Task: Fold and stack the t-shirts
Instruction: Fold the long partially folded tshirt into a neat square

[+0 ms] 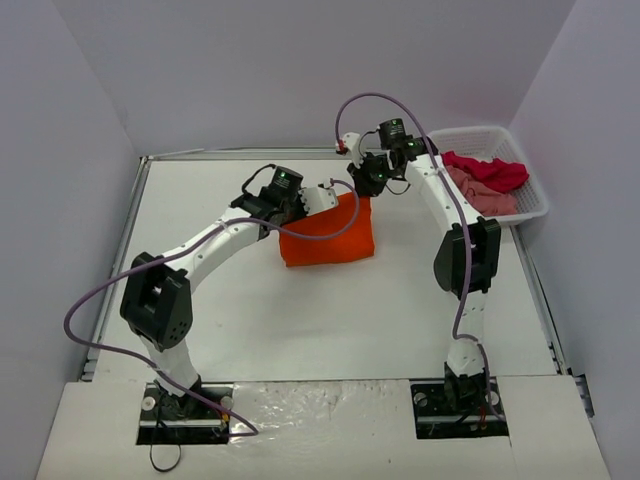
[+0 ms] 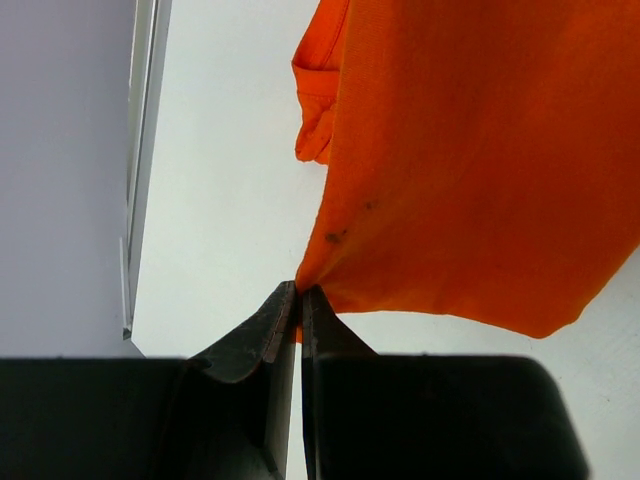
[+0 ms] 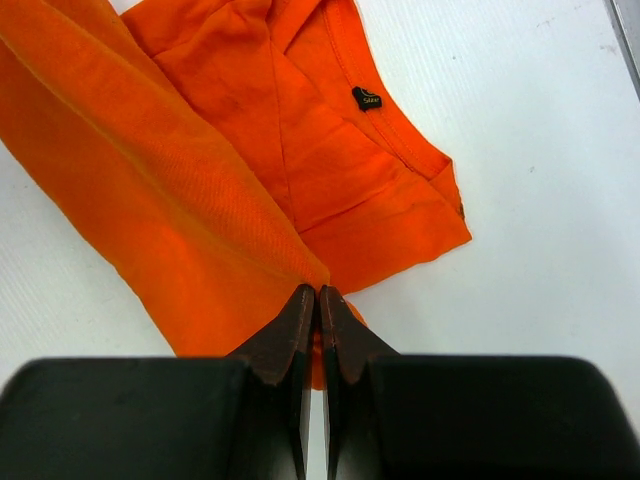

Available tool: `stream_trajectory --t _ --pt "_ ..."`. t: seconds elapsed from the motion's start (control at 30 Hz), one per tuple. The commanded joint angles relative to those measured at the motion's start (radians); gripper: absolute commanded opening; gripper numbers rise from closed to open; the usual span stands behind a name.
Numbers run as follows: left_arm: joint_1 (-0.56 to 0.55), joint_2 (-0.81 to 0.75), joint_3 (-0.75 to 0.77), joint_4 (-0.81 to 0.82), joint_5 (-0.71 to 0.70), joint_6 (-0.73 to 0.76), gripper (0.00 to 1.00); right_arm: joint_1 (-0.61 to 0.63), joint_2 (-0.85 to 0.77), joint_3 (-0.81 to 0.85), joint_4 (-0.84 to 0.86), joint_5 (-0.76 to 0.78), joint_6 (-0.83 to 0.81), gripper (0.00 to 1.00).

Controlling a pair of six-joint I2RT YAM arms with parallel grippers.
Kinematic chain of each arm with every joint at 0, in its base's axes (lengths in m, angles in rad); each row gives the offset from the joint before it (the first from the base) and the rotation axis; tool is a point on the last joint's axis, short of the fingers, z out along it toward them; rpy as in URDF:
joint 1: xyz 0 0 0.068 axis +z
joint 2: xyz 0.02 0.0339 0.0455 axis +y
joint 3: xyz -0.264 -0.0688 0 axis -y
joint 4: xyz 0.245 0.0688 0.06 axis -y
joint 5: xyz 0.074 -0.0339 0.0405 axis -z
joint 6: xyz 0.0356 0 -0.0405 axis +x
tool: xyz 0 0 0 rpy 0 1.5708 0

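The bright orange t-shirt (image 1: pixel 330 236) hangs between both grippers above the middle of the table, its lower part resting on the surface. My left gripper (image 1: pixel 303 203) is shut on one corner of the orange t-shirt (image 2: pixel 480 180). My right gripper (image 1: pixel 358 190) is shut on another corner of it (image 3: pixel 230 190); the collar with a black label (image 3: pixel 366 98) lies on the table below. A crimson red t-shirt (image 1: pixel 490 170) and a dusty pink t-shirt (image 1: pixel 482 193) lie crumpled in the basket.
The white plastic lattice basket (image 1: pixel 533 192) stands at the back right of the table. A raised metal rim (image 1: pixel 130 240) runs along the table's left edge and shows in the left wrist view (image 2: pixel 140 160). Purple cables loop over both arms.
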Motion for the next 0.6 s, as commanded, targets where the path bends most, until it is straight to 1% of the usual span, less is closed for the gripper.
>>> stream_trajectory --t 0.0,0.57 --pt "0.009 0.002 0.046 0.046 -0.036 -0.015 0.02 -0.007 0.021 0.051 0.013 0.001 0.014 0.00" --pt "0.029 0.146 0.117 0.119 -0.117 -0.021 0.02 -0.016 0.129 0.091 0.111 0.009 0.053 0.00"
